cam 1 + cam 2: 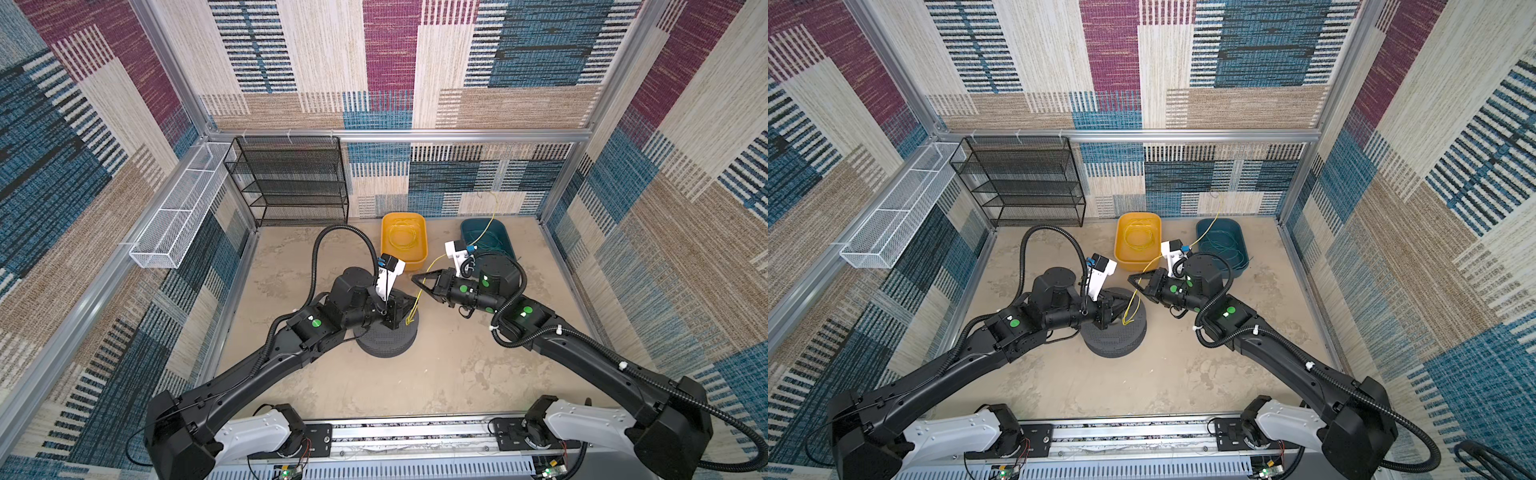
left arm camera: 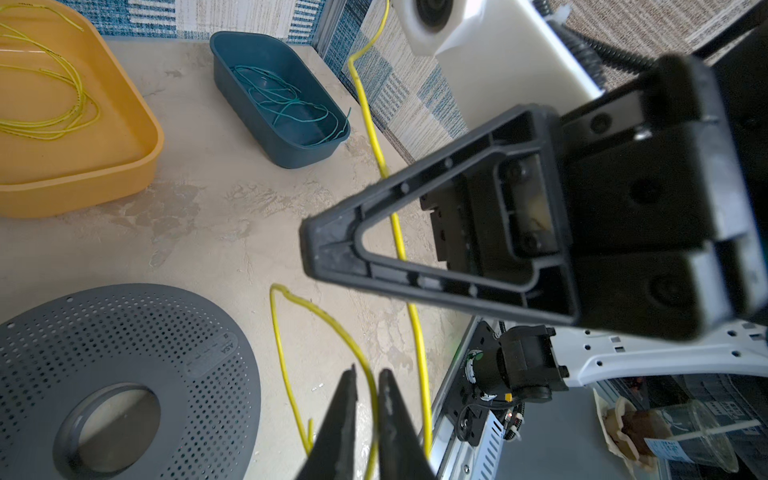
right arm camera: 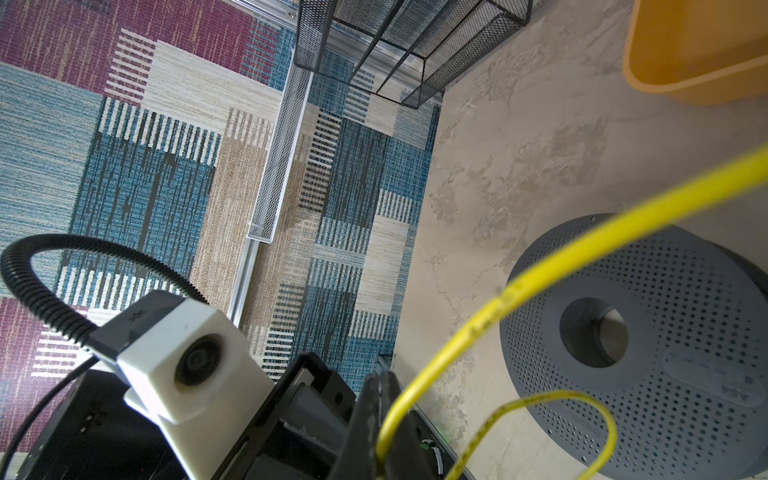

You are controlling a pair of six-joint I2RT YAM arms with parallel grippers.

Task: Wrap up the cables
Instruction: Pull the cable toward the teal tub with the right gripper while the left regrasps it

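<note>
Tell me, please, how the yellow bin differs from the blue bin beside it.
The yellow bin is wider and shallower; the blue bin is narrower and deeper. The yellow bin holds yellow cable in loose round loops, the blue bin a tangled green cord. Both are open, round-cornered tubs on the table.

Inspection finding: one legible marking, "ASA", moulded on an oval panel on the top face of the grey perforated disc (image 2: 104, 328), seen in both wrist views. Smaller lines beside it are illegible. Dark print specks on the cable (image 3: 540, 274): illegible. Cup (image 2: 690, 440) label: illegible.
</note>
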